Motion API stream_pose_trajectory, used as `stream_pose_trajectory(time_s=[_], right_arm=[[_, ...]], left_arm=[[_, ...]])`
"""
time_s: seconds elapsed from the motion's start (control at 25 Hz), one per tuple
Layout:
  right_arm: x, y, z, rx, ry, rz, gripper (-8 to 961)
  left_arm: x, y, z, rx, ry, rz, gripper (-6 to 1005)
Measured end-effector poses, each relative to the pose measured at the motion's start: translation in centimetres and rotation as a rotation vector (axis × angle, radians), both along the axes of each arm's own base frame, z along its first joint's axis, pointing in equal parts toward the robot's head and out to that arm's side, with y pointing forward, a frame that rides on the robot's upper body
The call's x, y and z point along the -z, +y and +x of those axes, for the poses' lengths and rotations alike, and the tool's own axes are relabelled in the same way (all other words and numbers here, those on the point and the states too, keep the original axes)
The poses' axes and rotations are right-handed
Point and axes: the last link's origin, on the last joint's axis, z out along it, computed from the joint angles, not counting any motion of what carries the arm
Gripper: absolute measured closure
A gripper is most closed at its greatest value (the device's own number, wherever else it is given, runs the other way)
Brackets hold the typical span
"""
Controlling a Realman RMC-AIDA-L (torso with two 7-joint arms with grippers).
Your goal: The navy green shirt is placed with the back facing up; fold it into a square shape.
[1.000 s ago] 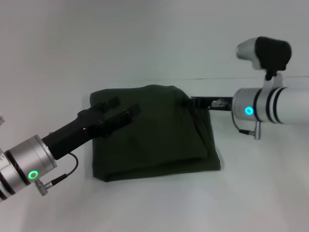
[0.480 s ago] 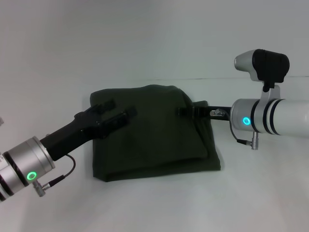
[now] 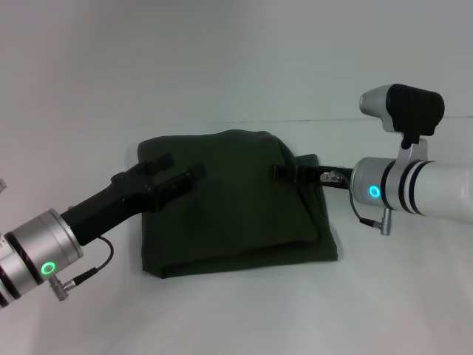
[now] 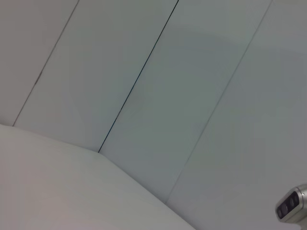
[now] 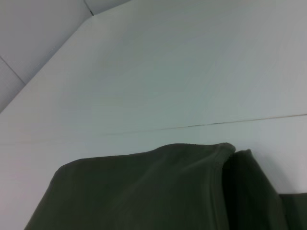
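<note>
The left arm enters from the near left corner and reaches up and to the right, its silver wrist with a green light low at the edge and its black forearm rising over the table. The left gripper is above the left part of the navy green shirt; its two black fingers stand apart, so the claw is open and nothing is between them. The fingers do not touch the cloth but hang well over it.

The shirt lies in the middle of the white table, folded into a thick, almost square packet with several layers, the near edge showing a double fold. Only plain dark olive cloth is visible.

The right arm comes from the right side, nearly horizontal, with its silver wrist, a blue-green light and a camera mounted above it. The right gripper reaches leftwards over the far right part of the shirt, near the far right corner; its fingers look thin and are partly open, but I cannot tell if it is gripping cloth.

In the right wrist view the folded edge of the shirt fills the near part, with white table beyond
</note>
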Motion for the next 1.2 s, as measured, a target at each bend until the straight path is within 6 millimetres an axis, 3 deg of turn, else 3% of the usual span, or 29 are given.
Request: stream_pose_trajectory(time_s=[1.2], right_arm=[[1.5,-1.2,0.1,0.012,0.014,-0.054,309]], left_arm=[[0.1,-0.2,-0.3,-0.021,-0.012,0.0,64]])
